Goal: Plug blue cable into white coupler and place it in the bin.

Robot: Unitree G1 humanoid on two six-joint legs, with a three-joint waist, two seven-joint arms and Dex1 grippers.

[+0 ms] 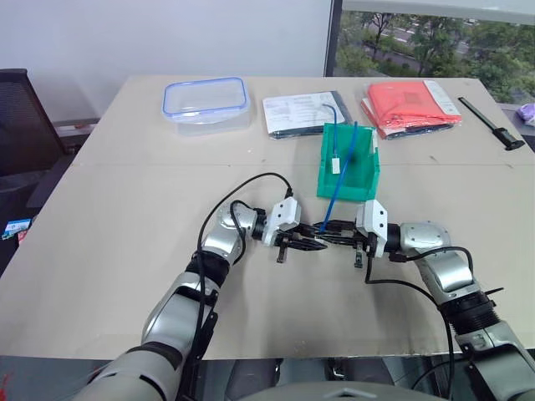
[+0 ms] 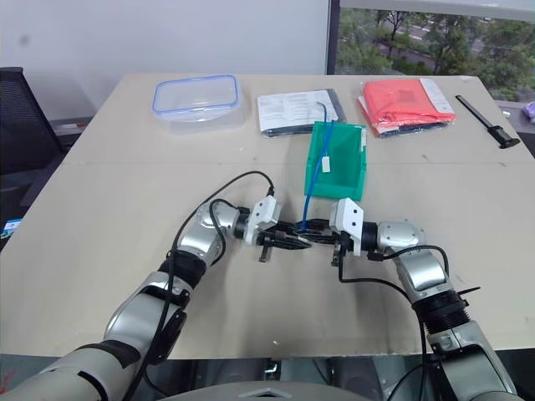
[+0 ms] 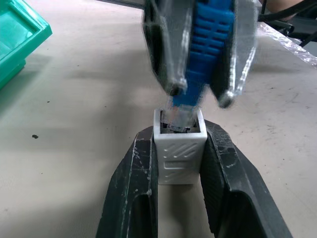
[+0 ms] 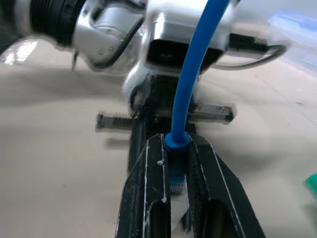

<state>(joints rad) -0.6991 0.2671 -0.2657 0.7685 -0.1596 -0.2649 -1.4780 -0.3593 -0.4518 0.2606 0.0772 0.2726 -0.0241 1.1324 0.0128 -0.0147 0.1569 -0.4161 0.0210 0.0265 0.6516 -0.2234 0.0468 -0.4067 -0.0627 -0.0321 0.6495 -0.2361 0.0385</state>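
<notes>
My left gripper (image 3: 179,130) is shut on the white coupler (image 3: 179,156), a small ribbed block with its socket facing away from the wrist. My right gripper (image 4: 177,140) is shut on the blue cable (image 4: 190,84) just behind its plug. In the left wrist view the clear plug tip (image 3: 182,113) sits at the mouth of the coupler's socket; how deep it sits I cannot tell. The two grippers meet tip to tip above the table's middle (image 1: 322,240). From there the cable rises over the green bin (image 1: 358,185), which stands just beyond them.
A clear food box with a blue-rimmed lid (image 1: 206,102) sits at the back left. Bagged papers (image 1: 303,113), a red packet (image 1: 412,104) and a black caliper (image 1: 491,122) lie along the back. A dark chair (image 1: 21,117) stands beside the table's left edge.
</notes>
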